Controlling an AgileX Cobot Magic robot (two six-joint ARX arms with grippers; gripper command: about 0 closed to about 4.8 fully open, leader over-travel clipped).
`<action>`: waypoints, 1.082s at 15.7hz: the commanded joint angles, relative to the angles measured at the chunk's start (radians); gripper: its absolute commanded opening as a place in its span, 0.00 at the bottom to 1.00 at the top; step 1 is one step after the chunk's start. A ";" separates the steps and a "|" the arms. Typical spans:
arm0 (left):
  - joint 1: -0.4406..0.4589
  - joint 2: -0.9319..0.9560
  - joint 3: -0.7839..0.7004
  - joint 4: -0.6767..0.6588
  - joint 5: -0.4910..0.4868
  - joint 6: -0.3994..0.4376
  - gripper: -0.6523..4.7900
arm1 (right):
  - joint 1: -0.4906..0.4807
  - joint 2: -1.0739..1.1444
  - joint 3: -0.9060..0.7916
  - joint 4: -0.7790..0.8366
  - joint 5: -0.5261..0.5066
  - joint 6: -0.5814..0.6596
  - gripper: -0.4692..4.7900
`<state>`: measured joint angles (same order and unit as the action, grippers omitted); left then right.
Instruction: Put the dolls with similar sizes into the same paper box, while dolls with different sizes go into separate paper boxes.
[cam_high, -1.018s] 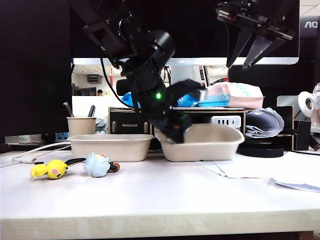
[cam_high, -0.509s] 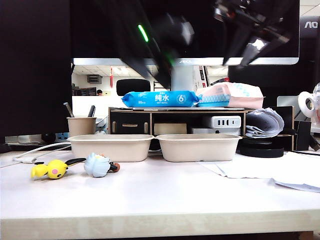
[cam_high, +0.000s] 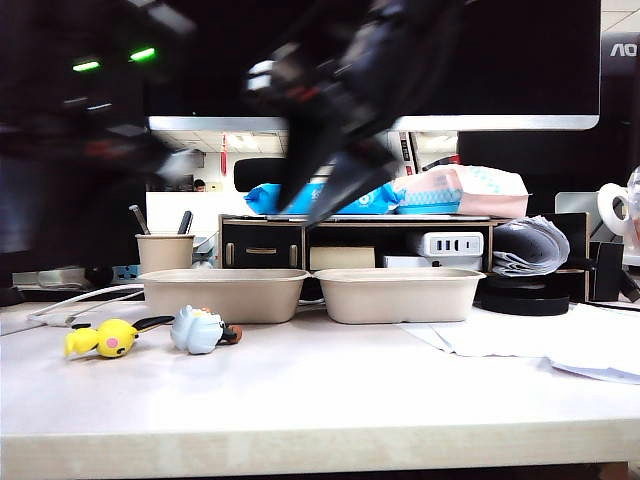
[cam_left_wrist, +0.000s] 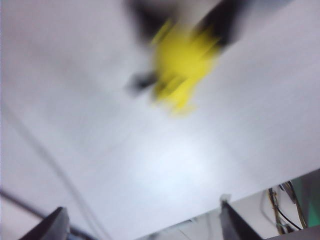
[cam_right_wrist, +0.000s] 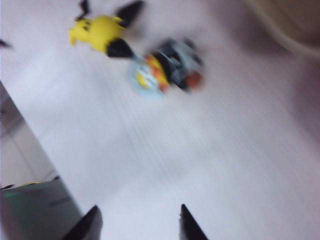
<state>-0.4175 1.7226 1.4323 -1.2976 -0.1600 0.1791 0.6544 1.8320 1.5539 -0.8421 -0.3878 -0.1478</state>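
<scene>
Exterior view: rounded pulp paper boxes (cam_high: 222, 295)

2 paper boxes (cam_high: 222, 294) (cam_high: 398, 293) side by side, mid table (cam_high: 330, 400). 2 dolls (cam_high: 104, 338) (cam_high: 198, 330) in front of left box, near each other. Pen cup (cam_high: 163, 252) behind left box.

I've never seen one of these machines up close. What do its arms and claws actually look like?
Both arms are black, blurred here. The left arm shows small green lights. The left gripper and the right gripper each end in two dark, tapered fingers.
</scene>
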 joint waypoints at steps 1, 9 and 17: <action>0.074 -0.069 -0.086 0.005 -0.005 -0.016 0.85 | 0.067 0.058 0.005 0.125 0.056 -0.006 0.61; 0.127 -0.192 -0.119 0.077 0.003 0.031 0.85 | 0.111 0.210 0.010 0.334 0.132 0.002 0.68; 0.127 -0.194 -0.119 0.103 0.003 0.034 0.85 | 0.122 0.292 0.010 0.406 0.146 0.002 0.69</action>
<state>-0.2928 1.5330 1.3117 -1.2045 -0.1596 0.2096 0.7715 2.1117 1.5665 -0.4248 -0.2539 -0.1478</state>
